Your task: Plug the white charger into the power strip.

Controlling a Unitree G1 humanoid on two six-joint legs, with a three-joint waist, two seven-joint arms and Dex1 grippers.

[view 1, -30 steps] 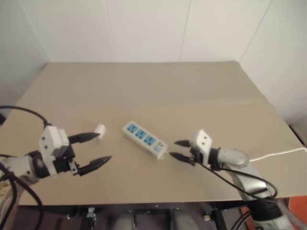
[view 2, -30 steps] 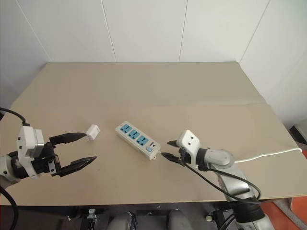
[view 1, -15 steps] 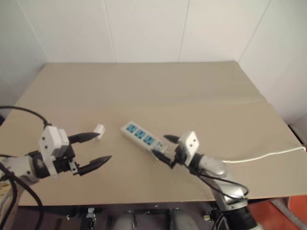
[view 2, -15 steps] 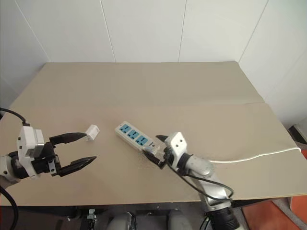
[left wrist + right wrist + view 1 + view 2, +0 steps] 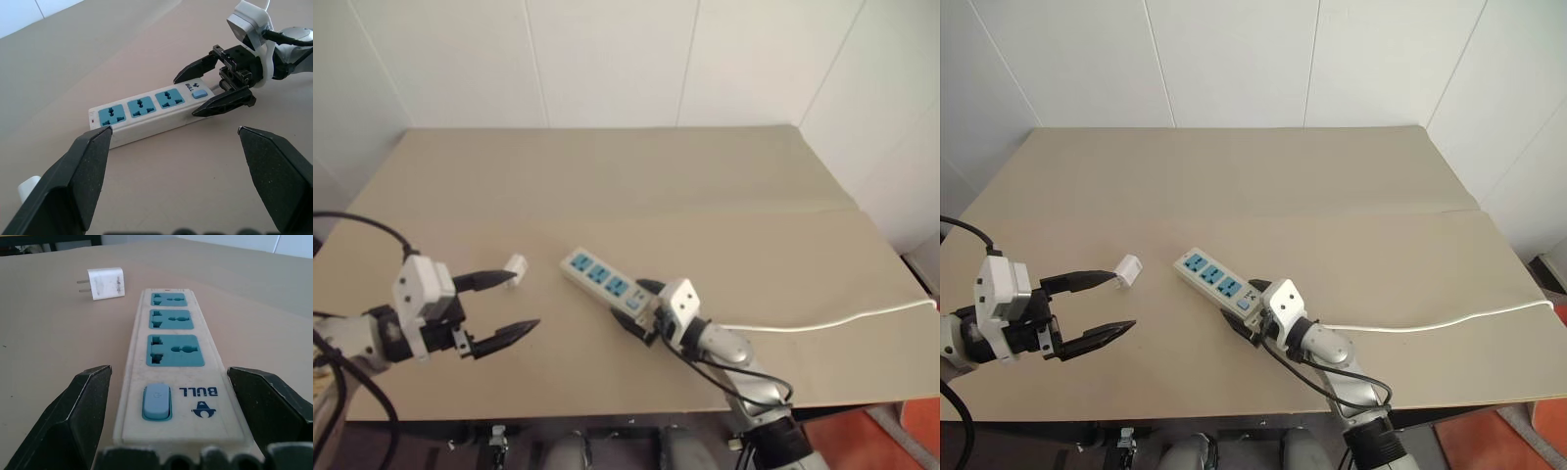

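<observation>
Power strip [image 5: 607, 284]: flat on the surface [image 5: 636, 186], sockets up, long axis diagonal, switch end toward the right hand, cord trailing off past that end.
White charger [image 5: 516, 267]: lying on its side, near the strip's far end, apart from it.
Right hand [image 5: 213, 88]: wide open, empty, one finger on each side of the strip's switch end, straddling without a visible squeeze.
Left hand [image 5: 504, 306]: wide open, empty; upper finger tip just beside the charger, contact cannot be told.
Nearer arm: left for the charger, right for the strip.
Likely step: steady the strip, then pick up the charger.
Open room: bare surface all round the strip, edges well away.
</observation>
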